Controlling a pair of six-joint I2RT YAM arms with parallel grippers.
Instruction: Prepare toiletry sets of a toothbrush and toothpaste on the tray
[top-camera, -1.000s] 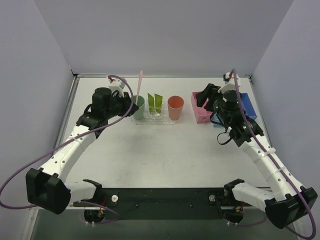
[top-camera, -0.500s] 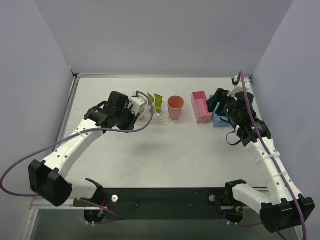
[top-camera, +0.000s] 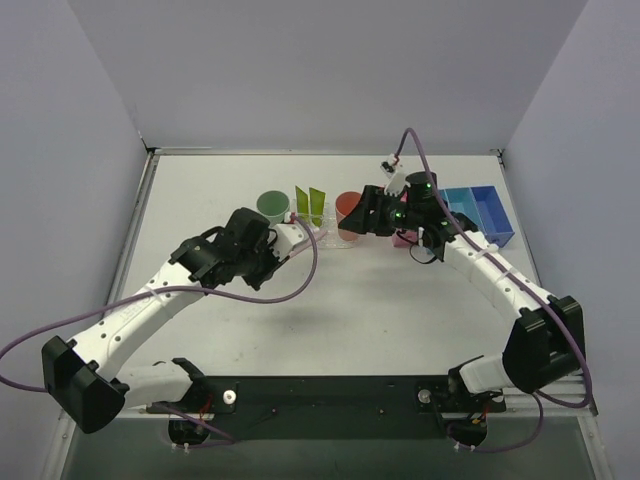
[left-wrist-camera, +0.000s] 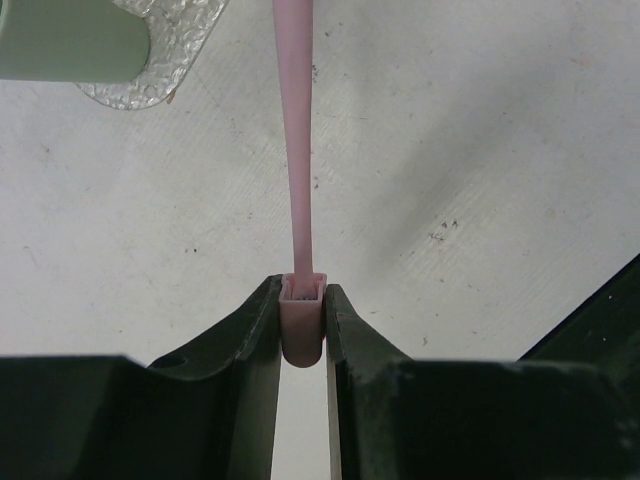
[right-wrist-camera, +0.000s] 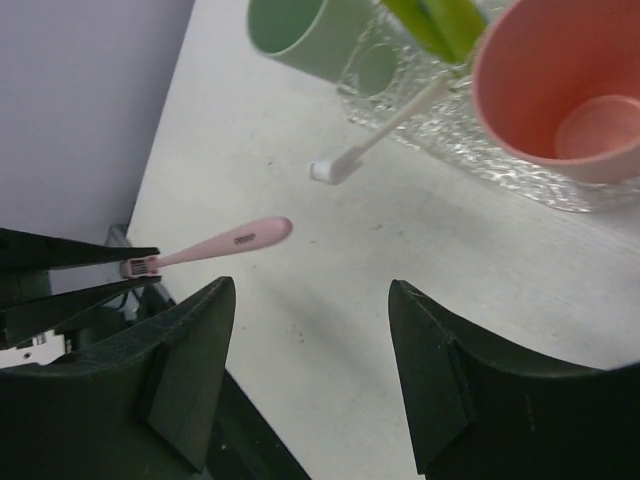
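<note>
My left gripper (left-wrist-camera: 303, 318) is shut on the head end of a pink toothbrush (left-wrist-camera: 296, 130), whose handle points away over the table near the clear bumpy tray (left-wrist-camera: 165, 45). In the top view this gripper (top-camera: 298, 238) is just in front of the tray (top-camera: 325, 243). Two lime-green tubes (top-camera: 309, 205) stand on the tray. A white toothbrush (right-wrist-camera: 378, 138) stands leaning in the tray, head up in the air. My right gripper (right-wrist-camera: 312, 350) is open and empty, hovering by the salmon cup (right-wrist-camera: 560, 90); in the top view it (top-camera: 364, 216) is beside that cup.
A green cup (top-camera: 272, 205) stands at the tray's left end and the salmon cup (top-camera: 348, 207) at its right. A pink bin (top-camera: 404, 238) is mostly hidden by my right arm; a blue bin (top-camera: 476, 206) stands at the far right.
My left gripper has come away from the green cup, down and toward my base, with the pink toothbrush now held low. My right arm has swung left from the bins to the salmon cup.
</note>
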